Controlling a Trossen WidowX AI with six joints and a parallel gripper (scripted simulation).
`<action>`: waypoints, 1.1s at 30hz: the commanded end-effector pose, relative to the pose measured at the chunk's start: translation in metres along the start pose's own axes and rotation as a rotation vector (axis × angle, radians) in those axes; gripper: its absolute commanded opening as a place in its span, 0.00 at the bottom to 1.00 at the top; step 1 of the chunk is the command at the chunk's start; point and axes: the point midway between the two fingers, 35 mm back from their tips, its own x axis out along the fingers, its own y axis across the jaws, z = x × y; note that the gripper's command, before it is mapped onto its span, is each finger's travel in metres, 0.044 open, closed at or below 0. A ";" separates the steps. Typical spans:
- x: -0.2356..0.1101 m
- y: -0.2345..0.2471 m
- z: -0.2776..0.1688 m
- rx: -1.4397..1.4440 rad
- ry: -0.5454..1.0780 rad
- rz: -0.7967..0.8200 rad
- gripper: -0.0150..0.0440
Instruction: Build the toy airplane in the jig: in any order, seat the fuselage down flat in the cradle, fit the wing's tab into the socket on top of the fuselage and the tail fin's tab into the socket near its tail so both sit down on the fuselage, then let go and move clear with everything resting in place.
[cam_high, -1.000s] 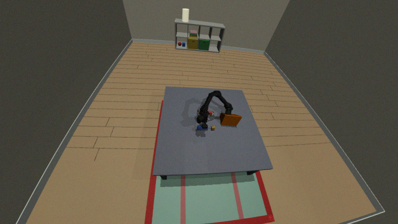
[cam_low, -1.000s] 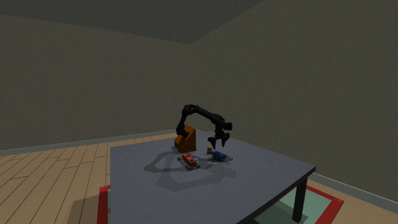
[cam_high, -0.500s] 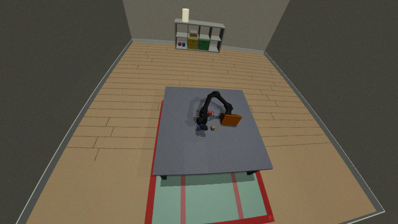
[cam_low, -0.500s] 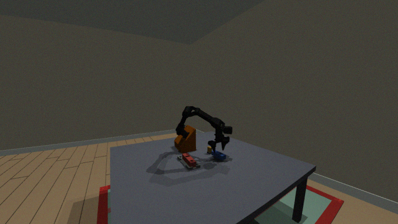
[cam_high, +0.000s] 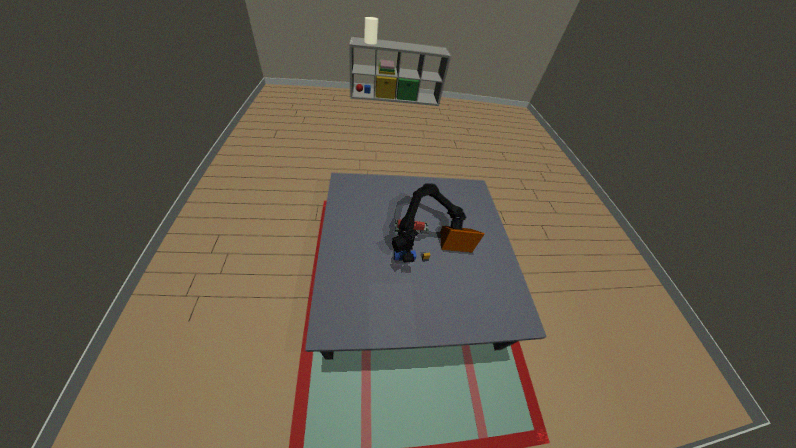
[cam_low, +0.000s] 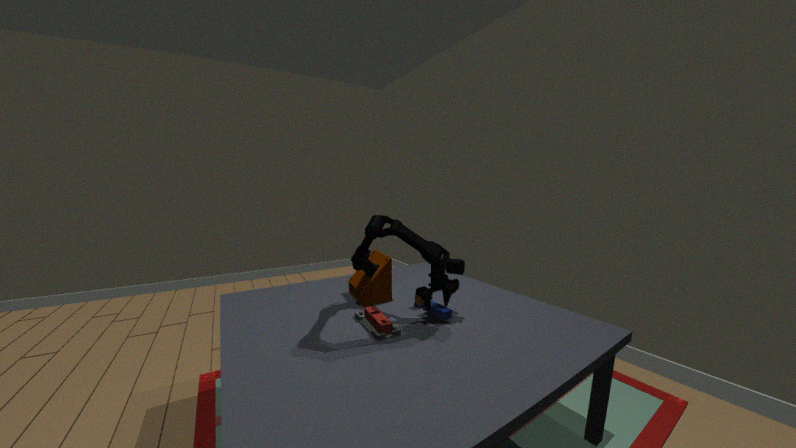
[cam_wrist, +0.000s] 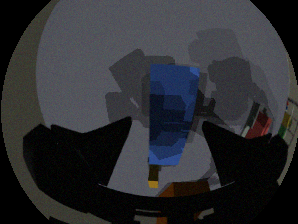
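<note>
The blue wing (cam_high: 397, 256) (cam_low: 442, 313) (cam_wrist: 172, 106) lies flat on the grey table (cam_high: 423, 311) (cam_low: 389, 389). My gripper (cam_high: 405, 252) (cam_low: 436, 307) (cam_wrist: 168, 123) is open and empty, lowered straight over the wing with a finger on either side of it. The small yellow tail fin (cam_high: 426, 256) (cam_low: 418, 301) (cam_wrist: 153, 183) stands on the table just beside the wing. The red fuselage (cam_high: 418, 224) (cam_low: 377, 319) (cam_wrist: 262, 121) lies in the pale jig (cam_low: 392, 332), a short way from the wing toward the arm's base.
The arm's orange base block (cam_high: 461, 239) (cam_low: 374, 281) stands on the table beside the jig. A grey shelf (cam_high: 398, 72) with coloured boxes stands far off at the back wall. A red-edged green mat (cam_high: 423, 400) lies under the table.
</note>
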 end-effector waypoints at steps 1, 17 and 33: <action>0.009 0.000 -0.003 -0.008 0.007 -0.007 1.00; 0.016 -0.001 -0.003 -0.008 0.007 -0.008 0.59; -0.003 0.002 -0.002 -0.040 -0.017 -0.009 0.25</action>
